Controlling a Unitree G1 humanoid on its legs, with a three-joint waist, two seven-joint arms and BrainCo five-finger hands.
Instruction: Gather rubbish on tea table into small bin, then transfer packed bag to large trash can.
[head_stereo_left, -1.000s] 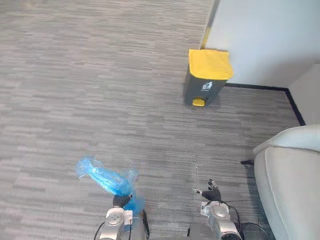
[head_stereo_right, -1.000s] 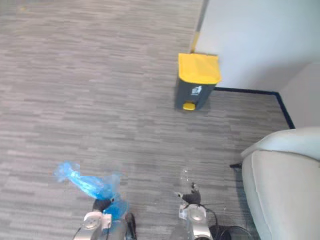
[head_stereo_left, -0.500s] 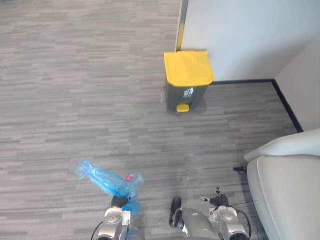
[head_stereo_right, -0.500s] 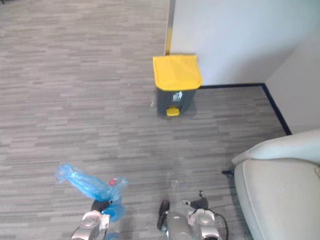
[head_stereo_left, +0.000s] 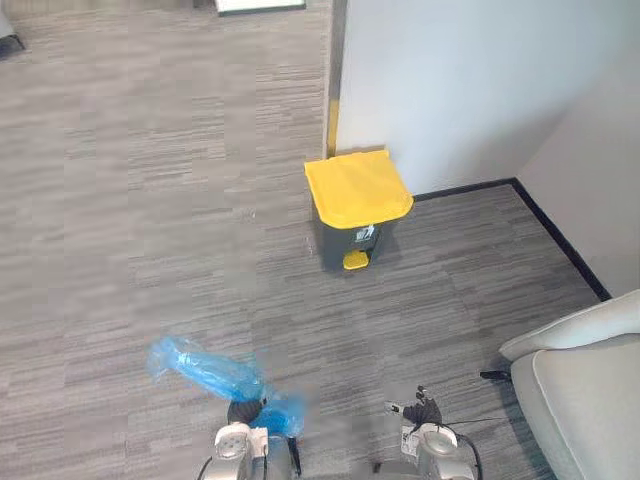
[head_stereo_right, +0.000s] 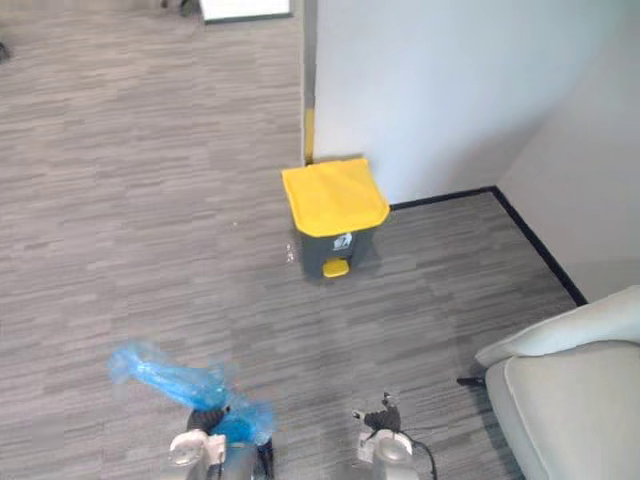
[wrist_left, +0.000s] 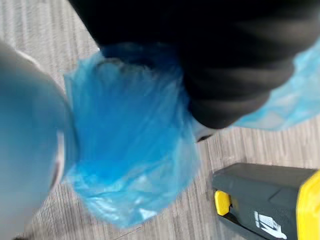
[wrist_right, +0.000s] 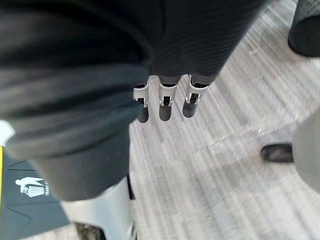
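Blue thin-film bag is up off the carpet at lower left, with the left hand closed round its bunched middle. The right hand hangs relaxed and holds nothing. Bag looks light, soft, crinkly and slippery, so grip the gathered neck; yellow-lidded trash can stands well ahead by the wall, lid down.

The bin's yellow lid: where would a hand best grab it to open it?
Probably the front lip of the lid, above the pedal, coming from the robot's side: it overhangs the dark body there, and the back faces the wall. The right hand is free; the left hand holds the bag.
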